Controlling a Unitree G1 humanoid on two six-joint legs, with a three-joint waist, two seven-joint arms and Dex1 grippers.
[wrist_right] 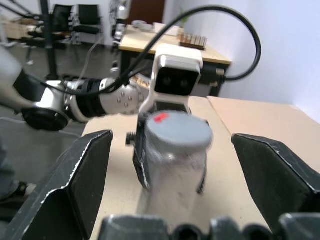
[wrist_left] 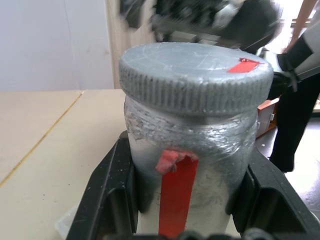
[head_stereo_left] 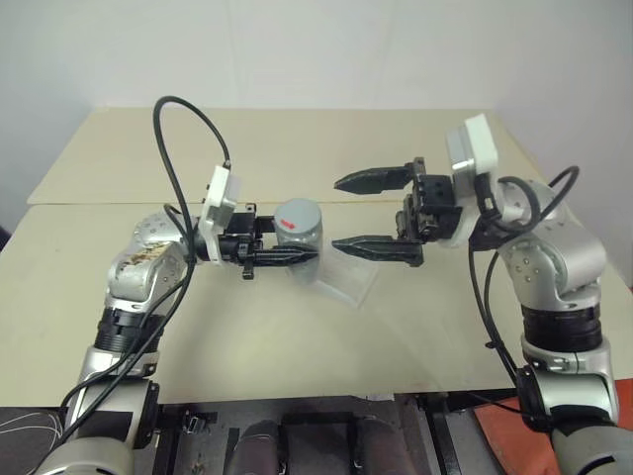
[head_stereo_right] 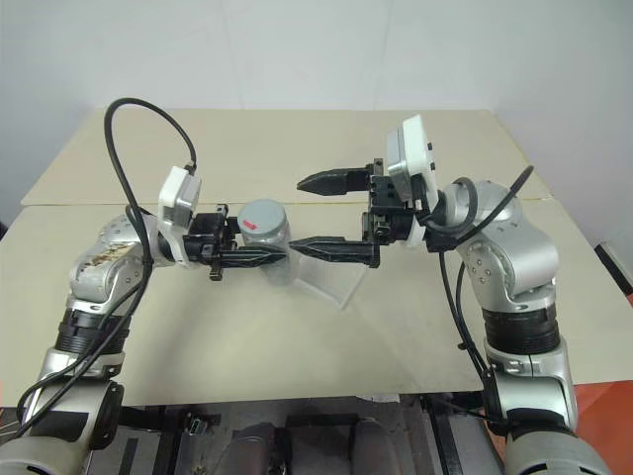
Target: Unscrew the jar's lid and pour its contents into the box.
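- Table (head_stereo_left: 297, 336): wide tan top, both arms held up over its middle.
- Right gripper (head_stereo_left: 368, 213): points across toward the jar, jaws spread wide w/ nothing between them, tips just beside the lid but apart from it.
- Left gripper (head_stereo_left: 289, 255): clamped tight on the jar's body, fingers (wrist_left: 107, 200) on either side of the glass below the cap.
- Box (head_stereo_left: 346, 279): clear tray on the table, below and a bit to the right of the jar; looks empty from here.
- Jar (head_stereo_left: 299, 236): upright, held in the air above the table, red label strip on its side.
- Lid (wrist_left: 196, 80): on top of the jar, ribbed rim, red mark on top; seems seated, can't tell how far loosened.
- Step, my read: mid-unscrew, right gripper free of the cap between turns. Next needs the right jaws around the lid rim, squeeze, twist, w/ left holding the jar steady. Pour not begun.
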